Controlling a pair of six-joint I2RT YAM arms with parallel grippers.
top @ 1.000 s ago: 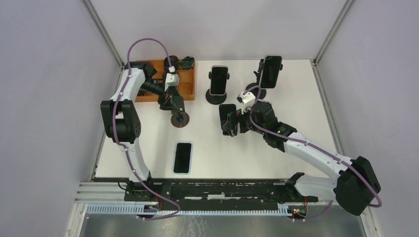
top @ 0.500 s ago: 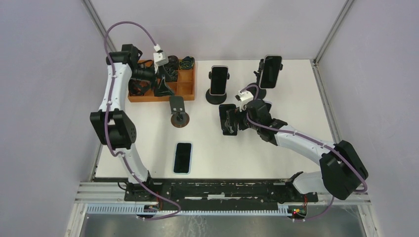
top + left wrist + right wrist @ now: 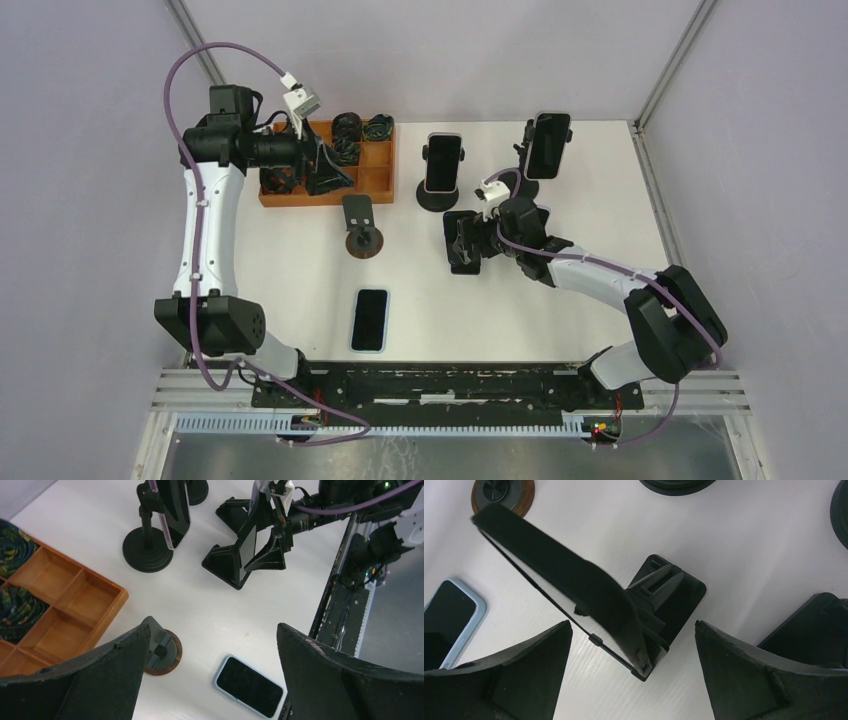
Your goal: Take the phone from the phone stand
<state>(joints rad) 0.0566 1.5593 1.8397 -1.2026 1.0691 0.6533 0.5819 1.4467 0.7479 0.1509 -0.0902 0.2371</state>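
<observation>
A dark phone [image 3: 459, 232] leans on a black wedge phone stand [image 3: 667, 594] mid-table. My right gripper [image 3: 470, 243] is open and straddles it. In the right wrist view the phone's [image 3: 555, 572] lower edge sits between the two fingers [image 3: 499, 680] without touching either. My left gripper [image 3: 325, 168] is open and empty, raised over the orange tray [image 3: 372, 182], far from that phone. The left wrist view looks down on the phone [image 3: 248, 536], the stand [image 3: 223, 563] and a bare stretch of table between its fingers [image 3: 340, 675].
Two more phones stand on round-base stands at the back [image 3: 442, 160] [image 3: 548, 144]. An empty stand with a wooden base [image 3: 362, 237] is left of centre. A light-blue-cased phone [image 3: 370, 319] lies flat near the front edge. The tray holds coiled cables [image 3: 346, 128].
My left gripper has opened a little wider and risen back-left over the tray. The right gripper stays open around the phone, shifted slightly.
</observation>
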